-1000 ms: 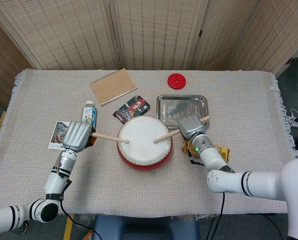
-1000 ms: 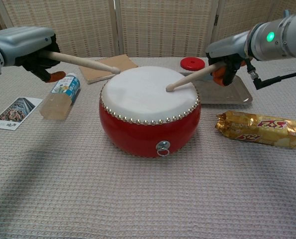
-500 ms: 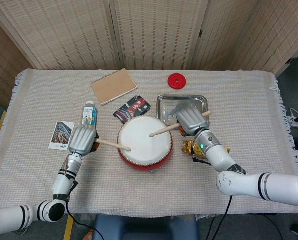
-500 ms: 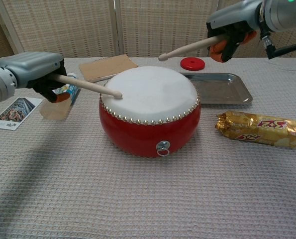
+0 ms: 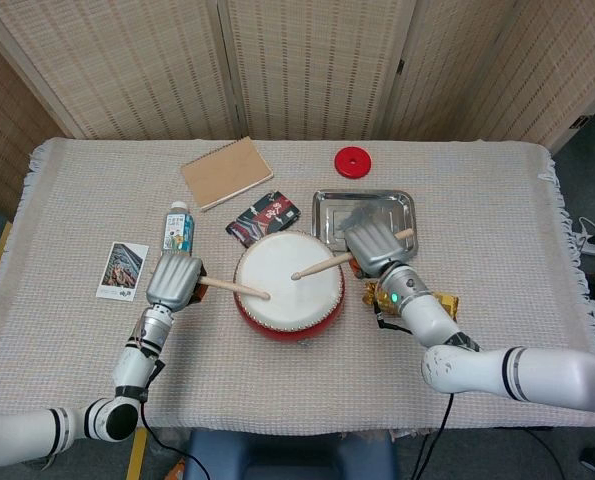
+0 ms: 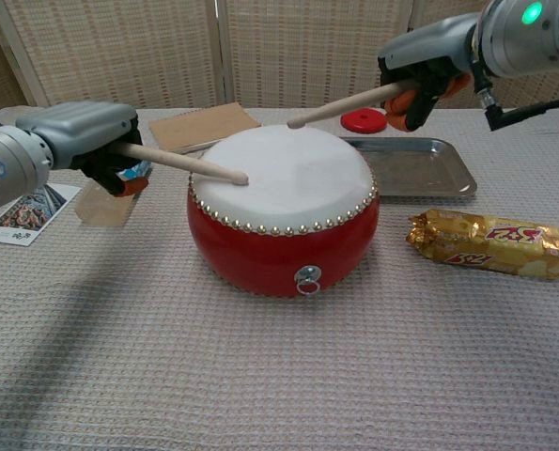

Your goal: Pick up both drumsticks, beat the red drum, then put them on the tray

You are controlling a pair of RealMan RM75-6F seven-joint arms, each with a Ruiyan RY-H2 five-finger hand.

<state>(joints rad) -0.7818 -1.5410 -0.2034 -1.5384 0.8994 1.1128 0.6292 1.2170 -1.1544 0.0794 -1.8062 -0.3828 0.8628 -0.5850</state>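
Note:
The red drum (image 5: 288, 287) (image 6: 284, 214) with a white skin stands at the table's middle. My left hand (image 5: 173, 281) (image 6: 80, 133) grips a wooden drumstick (image 5: 233, 288) (image 6: 182, 163) whose tip rests on the skin's left part. My right hand (image 5: 373, 247) (image 6: 429, 64) grips the other drumstick (image 5: 322, 266) (image 6: 337, 104), its tip raised a little above the skin. The steel tray (image 5: 364, 215) (image 6: 412, 167) lies behind the drum on the right, partly hidden by my right hand in the head view.
A snack bar in a gold wrapper (image 6: 493, 243) lies right of the drum. A bottle (image 5: 178, 228), a photo card (image 5: 123, 271), a brown notebook (image 5: 227, 172), a dark packet (image 5: 263, 218) and a red disc (image 5: 353, 161) lie around the back and left.
My left hand moved nearer the drum and its stick's tip slid further onto the skin. The right stick, lifted half a second ago, has come down closer to the skin.

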